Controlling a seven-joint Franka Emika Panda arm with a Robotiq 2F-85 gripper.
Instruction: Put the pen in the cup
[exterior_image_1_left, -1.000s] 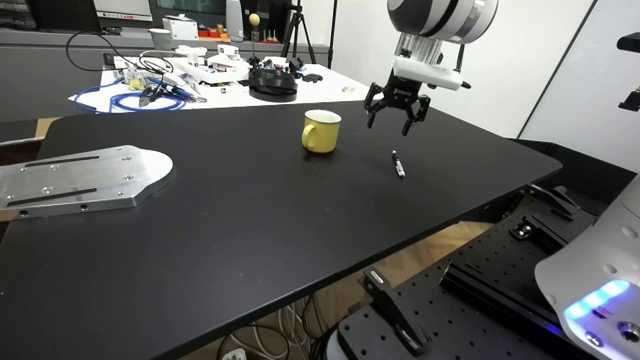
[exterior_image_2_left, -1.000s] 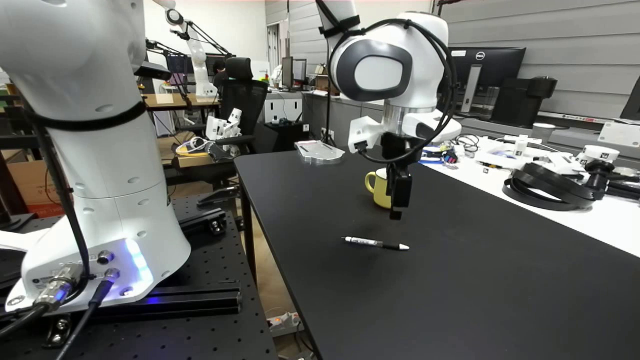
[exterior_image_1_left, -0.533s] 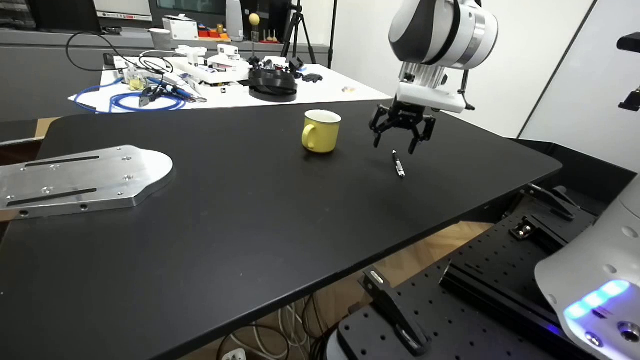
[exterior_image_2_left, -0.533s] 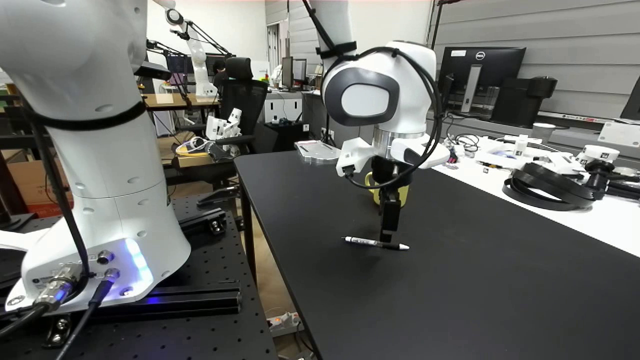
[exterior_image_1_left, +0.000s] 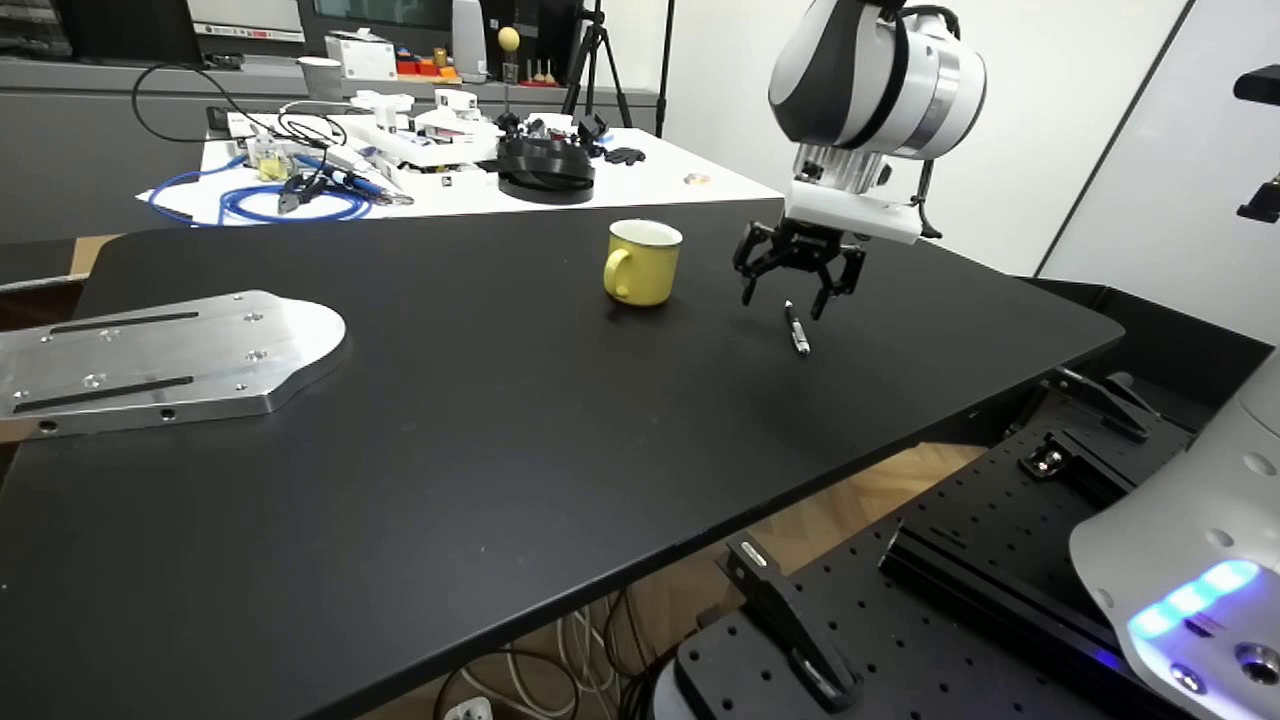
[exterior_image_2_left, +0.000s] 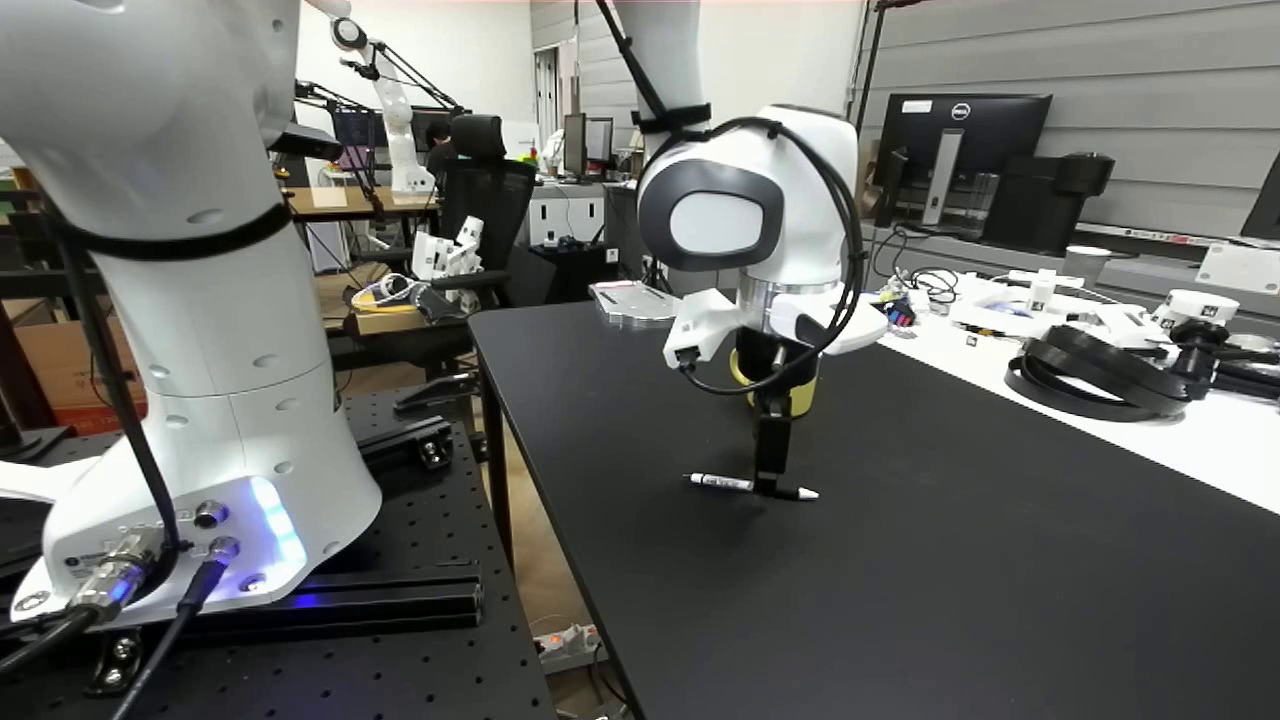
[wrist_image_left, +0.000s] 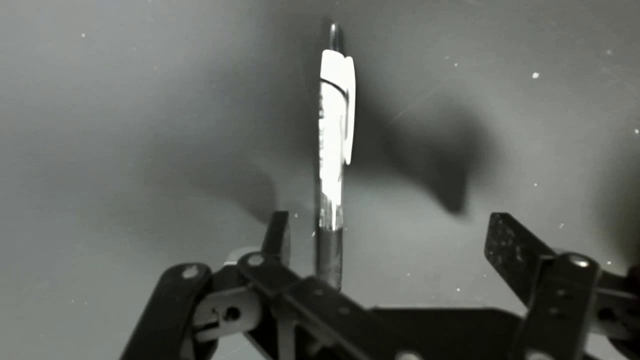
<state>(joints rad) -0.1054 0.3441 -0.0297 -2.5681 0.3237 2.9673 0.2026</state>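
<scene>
Since the earlier frame the hand (exterior_image_1_left: 781, 304) has dropped a little and slid slightly left in an exterior view; the yellow mug (exterior_image_1_left: 652, 266) and the click ballpoint pen (wrist_image_left: 332, 125) have not moved. From the left: a slotted metal plate (exterior_image_1_left: 165, 350) lies at the left edge of the desk (exterior_image_1_left: 500, 430), then the mug stands upright, handle to its left. Further right and nearer, the pen lies flat. The reach looks almost done; grasping, lifting, carrying and dropping it in remain. The hand is released, holding nothing; in the wrist view the pen runs between its spread fingers (wrist_image_left: 512, 250), closer to the left one.
</scene>
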